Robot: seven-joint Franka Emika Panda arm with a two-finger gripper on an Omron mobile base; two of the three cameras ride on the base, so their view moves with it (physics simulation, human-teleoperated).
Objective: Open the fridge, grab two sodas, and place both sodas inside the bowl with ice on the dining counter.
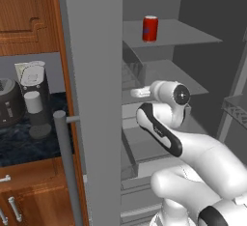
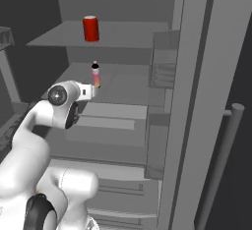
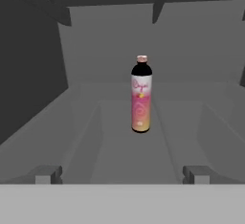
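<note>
The fridge [image 1: 91, 75] stands open, its grey shelves bare to the arm. A red can with a silver top [image 1: 150, 28] [image 2: 90, 28] sits on the upper shelf. One shelf lower stands the slim pinkish-red soda with a black neck [image 2: 96, 74] [image 3: 141, 95], upright and centred in the hand view. My gripper [image 3: 122, 175] is open, its two fingertips [image 3: 48, 174] wide apart, level with this shelf and still some way short of the bottle. Nothing is between the fingers. The bowl and the dining counter are out of view.
The left fridge door [image 2: 197, 101] with its bar handle [image 1: 67, 167] and clear door bins [image 2: 162, 67] stands close beside the arm. Left of it, a wall counter [image 1: 29, 143] carries a toaster [image 1: 9, 102] and a coffee machine [image 1: 34, 99]. Drawers [image 2: 118, 126] lie below the shelves.
</note>
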